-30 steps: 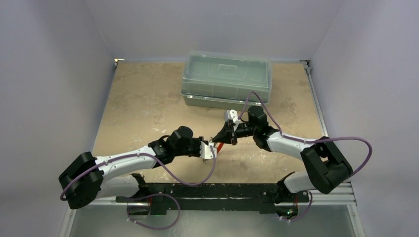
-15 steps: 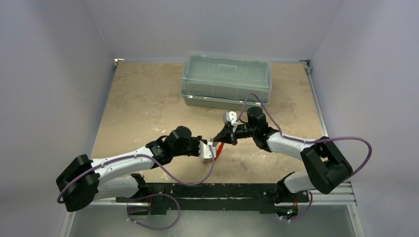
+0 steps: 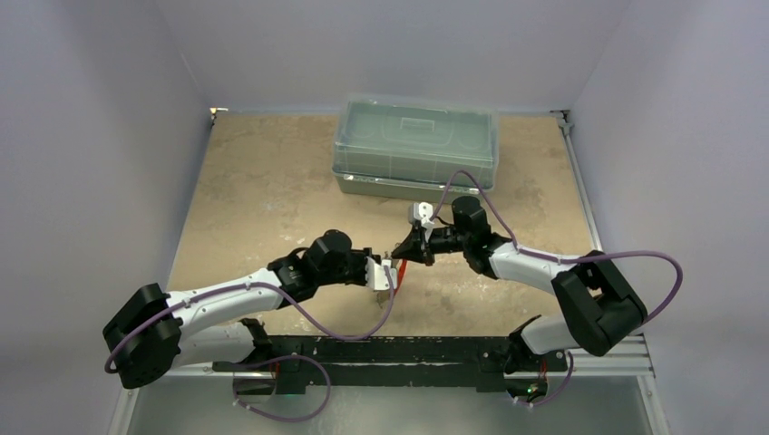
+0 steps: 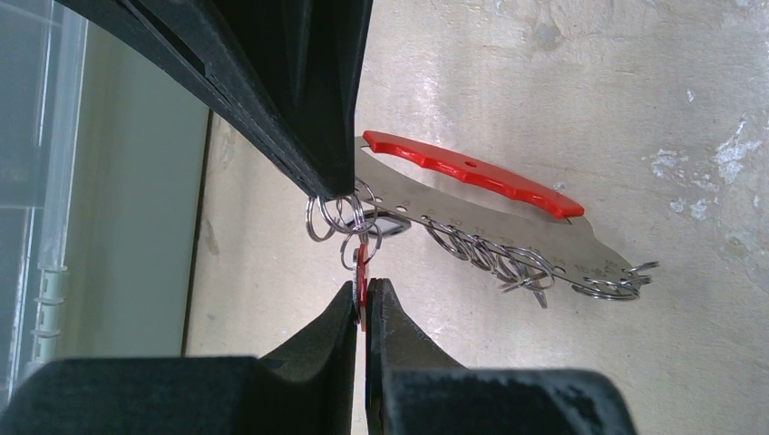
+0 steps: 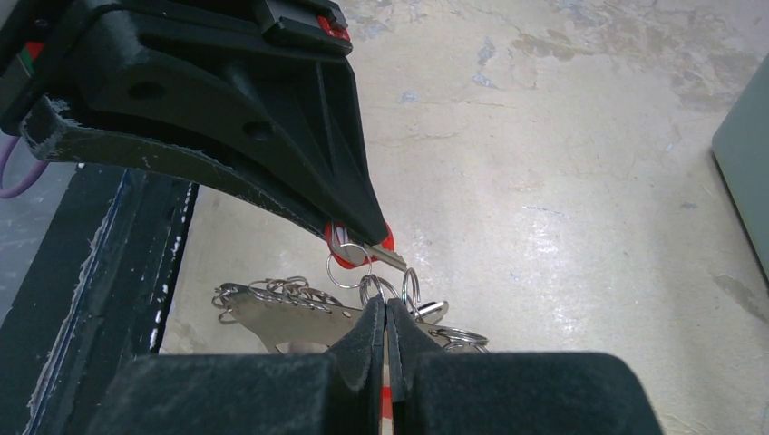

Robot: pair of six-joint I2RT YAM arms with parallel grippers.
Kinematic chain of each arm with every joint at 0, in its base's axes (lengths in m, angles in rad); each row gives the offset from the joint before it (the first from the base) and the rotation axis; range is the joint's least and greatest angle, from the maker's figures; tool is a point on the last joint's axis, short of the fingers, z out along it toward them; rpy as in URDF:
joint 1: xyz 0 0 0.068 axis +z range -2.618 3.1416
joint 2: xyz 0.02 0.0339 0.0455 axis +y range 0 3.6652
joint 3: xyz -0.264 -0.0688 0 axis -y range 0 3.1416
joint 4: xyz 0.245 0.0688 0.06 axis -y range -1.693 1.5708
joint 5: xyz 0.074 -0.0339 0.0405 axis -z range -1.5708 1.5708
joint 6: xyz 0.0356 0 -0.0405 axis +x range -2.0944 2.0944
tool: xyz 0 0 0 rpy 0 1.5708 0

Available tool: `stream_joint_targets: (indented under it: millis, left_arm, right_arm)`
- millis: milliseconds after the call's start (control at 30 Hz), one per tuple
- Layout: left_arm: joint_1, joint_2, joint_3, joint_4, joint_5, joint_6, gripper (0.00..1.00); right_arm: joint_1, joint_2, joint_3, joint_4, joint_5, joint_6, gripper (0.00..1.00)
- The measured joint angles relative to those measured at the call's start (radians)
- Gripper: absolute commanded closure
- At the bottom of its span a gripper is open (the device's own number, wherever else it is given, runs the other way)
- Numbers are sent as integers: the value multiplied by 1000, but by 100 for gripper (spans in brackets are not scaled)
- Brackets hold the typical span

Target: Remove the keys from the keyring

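In the left wrist view my left gripper [image 4: 363, 292] is shut on the red head of a key [image 4: 362, 270], seen edge on. Just above it my right gripper [image 4: 334, 188] pinches a cluster of small metal rings [image 4: 337, 217]. Both grippers hold these above the table. Behind them hangs the keyring [image 4: 508, 227], a pale crescent plate with a red edge, its row of holes strung with several rings. In the right wrist view my right gripper [image 5: 385, 310] is shut on a ring, the left gripper [image 5: 363, 231] holds the red-headed key [image 5: 343, 257], and the keyring [image 5: 290, 319] hangs below. From above, both grippers [image 3: 388, 272] [image 3: 404, 250] meet mid-table.
A large clear plastic box [image 3: 415, 145] with its lid on stands at the back of the tan table [image 3: 263, 190]. The black base rail [image 3: 381, 349] runs along the near edge. Pale walls close in on both sides.
Both grippers stay shut. The left arm has shifted slightly toward the near left; the right gripper has crept a little left and down, keeping the key and rings stretched between them.
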State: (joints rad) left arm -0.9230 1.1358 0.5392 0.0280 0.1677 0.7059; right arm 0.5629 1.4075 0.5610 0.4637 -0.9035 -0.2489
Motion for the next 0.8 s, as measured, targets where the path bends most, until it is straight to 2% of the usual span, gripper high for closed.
stream_joint_targets:
  millis: [800]
  left_arm:
    - [-3, 63, 82, -45, -17, 158, 100]
  right_arm:
    - [26, 31, 43, -93, 26, -59, 100]
